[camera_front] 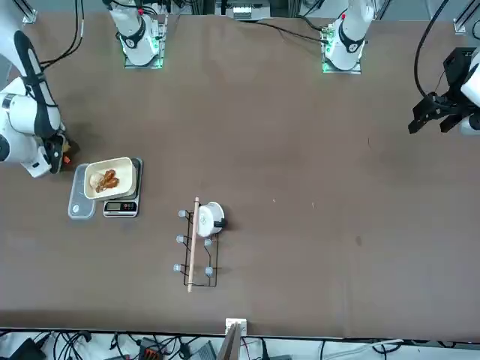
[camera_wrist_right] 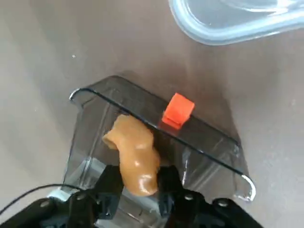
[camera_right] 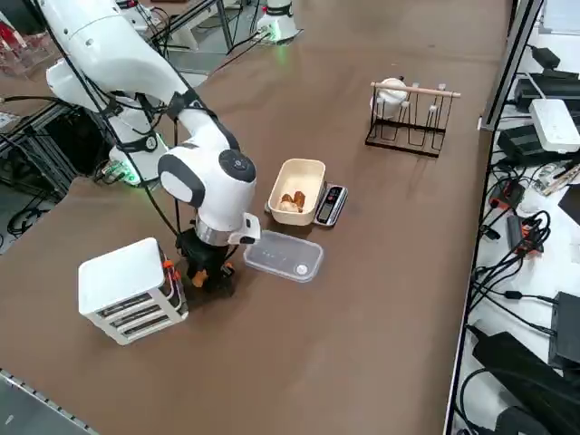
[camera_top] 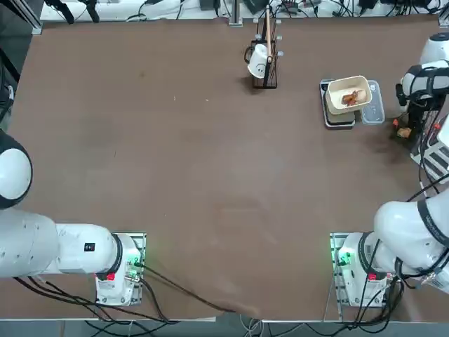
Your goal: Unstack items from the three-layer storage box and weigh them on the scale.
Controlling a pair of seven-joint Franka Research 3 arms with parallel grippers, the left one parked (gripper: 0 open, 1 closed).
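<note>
A clear drawer (camera_wrist_right: 204, 142) with an orange handle (camera_wrist_right: 178, 110) lies on the table beside the white three-layer storage box (camera_right: 127, 290). An orange-tan lump (camera_wrist_right: 135, 154) rests inside the drawer. My right gripper (camera_wrist_right: 140, 184) reaches down into the drawer, and its two dark fingers press the lump's near end from both sides. In the side view the gripper (camera_right: 207, 270) stands low between the box and a clear lid (camera_right: 284, 256). The scale (camera_right: 332, 205) carries a cream tray (camera_right: 306, 172) holding brown items (camera_right: 292, 201).
A dark wire stand with a white mug (camera_top: 260, 62) stands at the table's far middle. The clear lid (camera_top: 373, 105) lies right of the tray (camera_top: 349, 86), close to my gripper. The storage box (camera_top: 438, 158) sits at the right edge of the table.
</note>
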